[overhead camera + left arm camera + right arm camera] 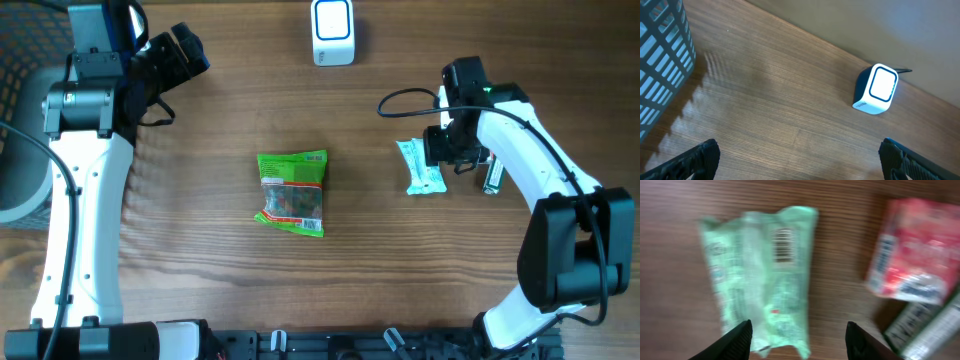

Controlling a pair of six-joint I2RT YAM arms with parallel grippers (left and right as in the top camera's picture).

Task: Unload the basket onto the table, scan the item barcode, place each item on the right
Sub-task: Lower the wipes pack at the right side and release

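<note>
Pale green film wrapped the one packet (760, 280) that lay flat on the wooden counter (200, 260), directly under the right pincer (800, 336). That pincer's two fingers (740, 341) stood apart on either side of the packet's lower end, released and gripping nothing. One black barcode (783, 245) faced up near the packet's top edge; the rest of its print was too blurred to read. Just to its right lay one red packet (912, 250), and beside that one grey-silver pack (927, 327), partly out of frame. Whether those two touched could not be told. From overhead the right arm hid the red packet. Well to the left, at the counter's middle, lay one bright green snack bag (292, 192), its lettering too small to read. One white scanner (332, 32) with a dark blue edge stood at the far side of the counter, apart from everything else. The left pincer (800, 162) hung released, holding nothing, near one mesh basket (660, 60) at the left edge.
</note>
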